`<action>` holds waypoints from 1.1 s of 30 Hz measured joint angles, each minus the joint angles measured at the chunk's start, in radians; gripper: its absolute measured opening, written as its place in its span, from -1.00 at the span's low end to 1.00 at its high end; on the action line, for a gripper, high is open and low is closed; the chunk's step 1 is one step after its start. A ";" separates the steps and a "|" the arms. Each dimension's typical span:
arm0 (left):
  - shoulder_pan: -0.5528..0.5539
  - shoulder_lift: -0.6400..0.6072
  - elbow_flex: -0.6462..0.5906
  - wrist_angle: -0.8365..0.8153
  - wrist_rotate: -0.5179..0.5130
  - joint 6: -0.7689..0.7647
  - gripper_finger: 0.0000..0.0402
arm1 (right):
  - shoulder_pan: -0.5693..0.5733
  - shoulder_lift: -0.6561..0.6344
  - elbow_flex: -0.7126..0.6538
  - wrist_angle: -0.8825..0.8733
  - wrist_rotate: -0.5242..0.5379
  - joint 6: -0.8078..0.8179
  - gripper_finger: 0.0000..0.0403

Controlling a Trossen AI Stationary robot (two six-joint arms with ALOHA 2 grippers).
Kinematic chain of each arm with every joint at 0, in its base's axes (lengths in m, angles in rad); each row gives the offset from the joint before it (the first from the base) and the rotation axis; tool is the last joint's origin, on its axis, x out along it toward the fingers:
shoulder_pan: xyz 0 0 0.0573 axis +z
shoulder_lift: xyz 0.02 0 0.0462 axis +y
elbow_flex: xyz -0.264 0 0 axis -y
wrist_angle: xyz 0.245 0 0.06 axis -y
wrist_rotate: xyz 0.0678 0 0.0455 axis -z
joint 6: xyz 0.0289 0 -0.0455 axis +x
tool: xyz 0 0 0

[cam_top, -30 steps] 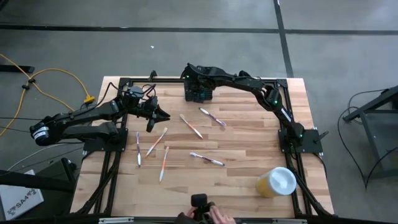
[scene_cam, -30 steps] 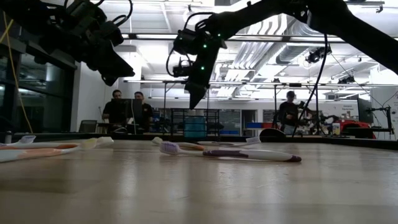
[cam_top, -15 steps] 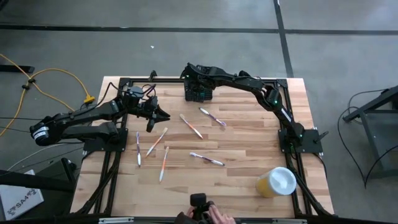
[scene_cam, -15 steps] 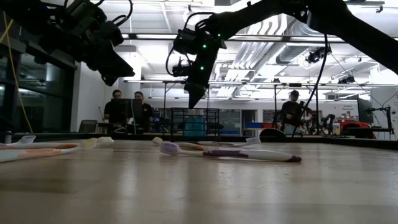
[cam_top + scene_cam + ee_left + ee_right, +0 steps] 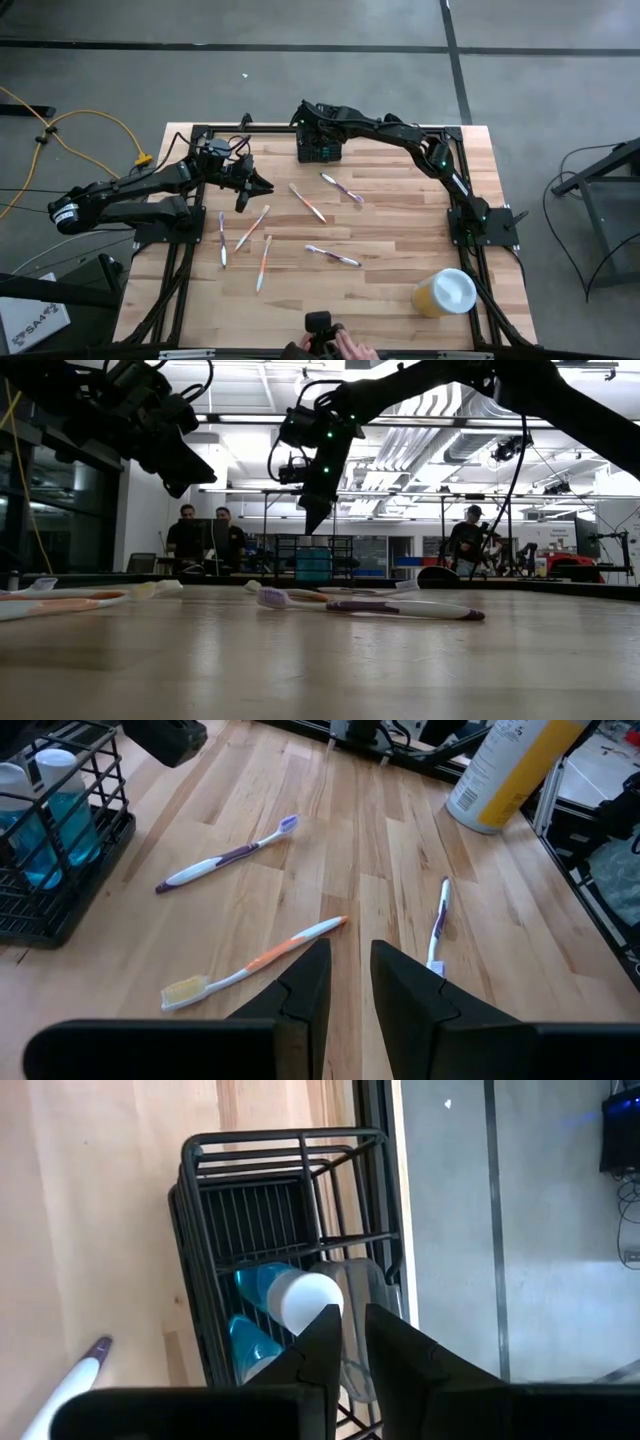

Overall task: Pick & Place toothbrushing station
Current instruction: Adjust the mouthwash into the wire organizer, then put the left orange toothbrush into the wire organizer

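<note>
**A:** Start at the right gripper (image 5: pixel 311 118). Where does it sit?

**B:** Above the far edge of the table (image 5: pixel 400 220), poised directly over the toothbrushing station (image 5: pixel 320 148). Its wrist view looks straight down into the black wire caddy (image 5: pixel 285 1250), so the station lies below it, not off to a side. The jaws stand nearly together with a thin gap, and nothing is between them.

**A:** And the caddy's long axis?

**B:** It's hard to call from above. From the right wrist camera it looks longer in the direction the fingers point, with a blue bottle with a white cap (image 5: pixel 290 1295) inside and an empty compartment beyond it. I judge a move to the purple-and-white toothbrush in front of the caddy is what matters next.

**A:** The left gripper (image 5: pixel 262 185)?

**B:** Well apart from the station, hovering near the table's left side over scattered toothbrushes. Jaws also narrow and empty. An orange-and-white toothbrush (image 5: pixel 250 965) lies just ahead of it, a purple-and-white one (image 5: pixel 225 860) farther on. The right arm is clearly the nearer one.

**A:** Any writing?

**B:** The yellow cup with a white lid (image 5: pixel 445 292) at the near right corner shows none. A yellow bottle (image 5: pixel 515 770) in the left wrist view carries small print, too small to read.
</note>
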 joint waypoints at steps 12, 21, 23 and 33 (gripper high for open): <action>0.000 0.000 0.000 0.000 0.000 0.000 -0.65 | 0.031 -0.098 0.003 -0.059 0.022 0.033 -0.79; 0.000 0.000 0.000 0.000 0.000 0.000 -0.65 | 0.117 -0.141 0.003 -0.214 0.014 0.204 -0.79; 0.000 0.000 0.000 0.000 0.000 0.000 -0.65 | 0.137 -0.148 0.002 -0.269 0.008 0.253 -0.79; 0.000 0.000 0.000 0.000 0.000 0.000 -0.65 | 0.188 -0.241 0.002 -0.363 -0.246 0.452 -0.79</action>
